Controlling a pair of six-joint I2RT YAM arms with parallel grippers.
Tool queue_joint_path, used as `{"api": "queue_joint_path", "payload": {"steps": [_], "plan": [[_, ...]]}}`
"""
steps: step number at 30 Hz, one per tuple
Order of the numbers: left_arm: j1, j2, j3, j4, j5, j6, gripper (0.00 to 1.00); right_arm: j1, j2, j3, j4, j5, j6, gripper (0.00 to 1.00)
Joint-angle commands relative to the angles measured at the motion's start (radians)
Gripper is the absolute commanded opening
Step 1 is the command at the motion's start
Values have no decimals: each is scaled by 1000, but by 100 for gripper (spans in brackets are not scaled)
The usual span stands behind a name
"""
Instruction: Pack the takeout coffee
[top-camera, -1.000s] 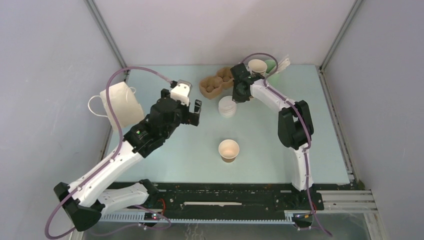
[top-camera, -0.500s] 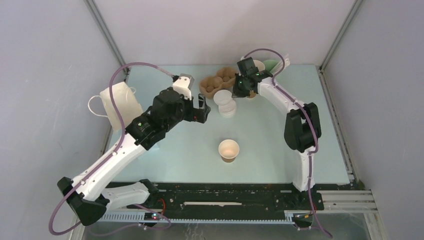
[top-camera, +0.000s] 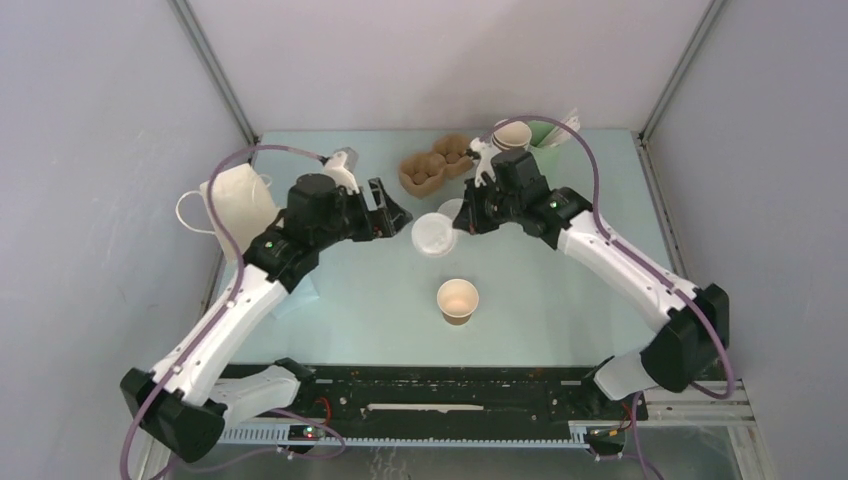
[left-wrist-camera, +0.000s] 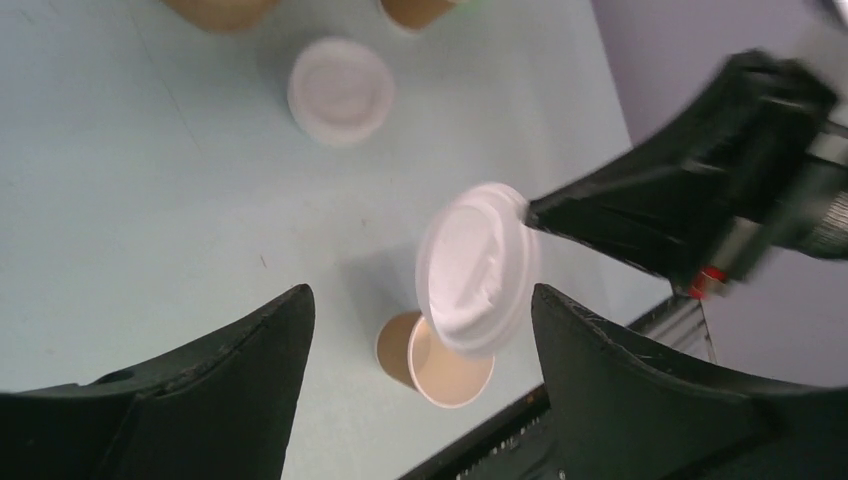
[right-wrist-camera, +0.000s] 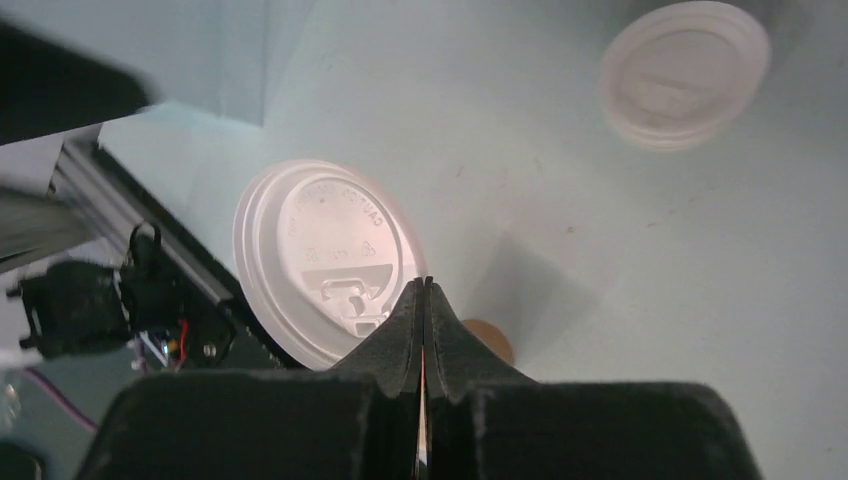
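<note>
The takeout coffee cup (top-camera: 458, 300), brown paper with a cream rim, stands upright and lidless at mid-table, also in the left wrist view (left-wrist-camera: 435, 362). My right gripper (top-camera: 457, 221) is shut on the edge of a round white lid (top-camera: 431, 234), holding it tilted in the air behind and left of the cup. The right wrist view has the lid (right-wrist-camera: 318, 258) pinched at the fingertips of the right gripper (right-wrist-camera: 424, 286), with the cup (right-wrist-camera: 491, 341) peeking out below. My left gripper (top-camera: 387, 205) is open just left of the lid. Its view shows the lid (left-wrist-camera: 478, 268) between the fingers.
A stack of white lids (top-camera: 453, 207) lies behind the held one. A brown cup carrier (top-camera: 432, 166), a stack of lidless brown cups (top-camera: 513, 134) and a pale green cup (top-camera: 546, 129) stand at the back. A white bag (top-camera: 238, 203) sits at the left edge.
My right gripper has lifted a lid off the stack and carried it forward and left, the elbow swinging out to the right. The left gripper has drawn back a little, staying beside the lid.
</note>
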Motion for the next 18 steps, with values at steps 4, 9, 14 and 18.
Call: {"api": "queue_joint_path", "payload": {"steps": [4,9,14,18], "plan": [[-28,57,-74,38,101,-72,76,145,-110,-41,-24,177,-81,0],[-108,59,-59,-30,-49,-17,64,178,-115,-41,-32,216,-62,0],[-138,73,-51,-58,-110,0,49,193,-122,-41,-40,245,-67,0],[-152,82,-43,-61,-111,1,43,197,-128,-41,-41,250,-65,0]]}}
